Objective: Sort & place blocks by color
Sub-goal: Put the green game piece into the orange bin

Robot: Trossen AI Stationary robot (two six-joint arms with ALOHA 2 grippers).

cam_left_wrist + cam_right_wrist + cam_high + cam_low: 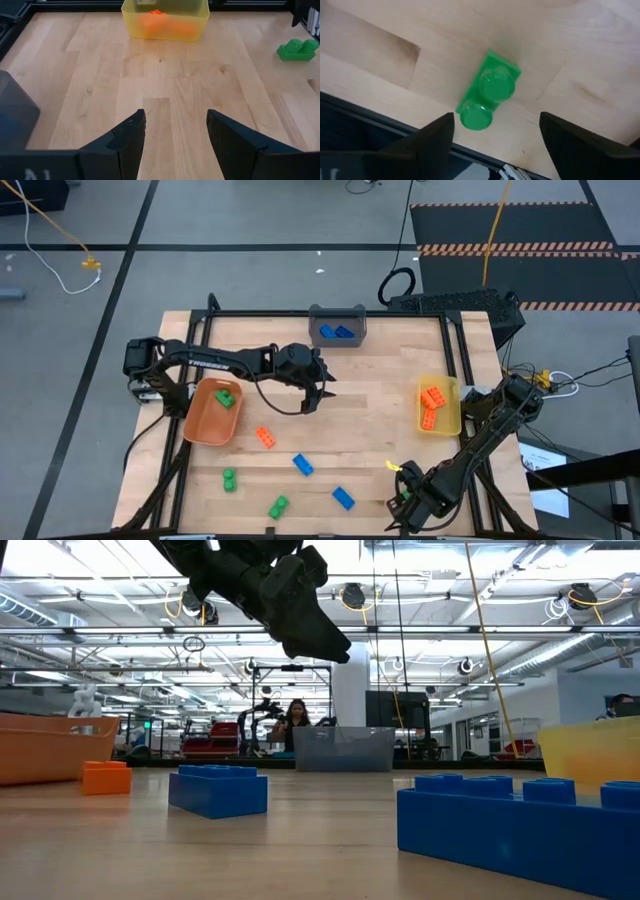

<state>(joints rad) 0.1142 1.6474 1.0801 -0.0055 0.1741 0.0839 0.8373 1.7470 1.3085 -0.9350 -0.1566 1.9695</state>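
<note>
Orange bin (pixel 207 420) at the table's (pixel 380 380) left edge, one green block (pixel 226 397) inside. Left tool (pixel 313 398) just right of it, above bare wood near mid-table, fingers (pixel 127 140) spread, nothing between them. On the table below the bin, from the left: green block (pixel 229 478), orange block (pixel 265 437), green block (pixel 278 506), blue block (pixel 302 465), blue block (pixel 343 498). Grey bin (pixel 338 326) at the far edge, blue blocks (pixel 337 332) inside. Right tool (pixel 405 498) at the near edge, right of the loose blocks; fingers (pixel 425 140) spread, a green block (pixel 487 90) lying on the wood between them, untouched. Yellow bin (pixel 439 404) at the right edge, orange blocks (pixel 432 400) inside.
</note>
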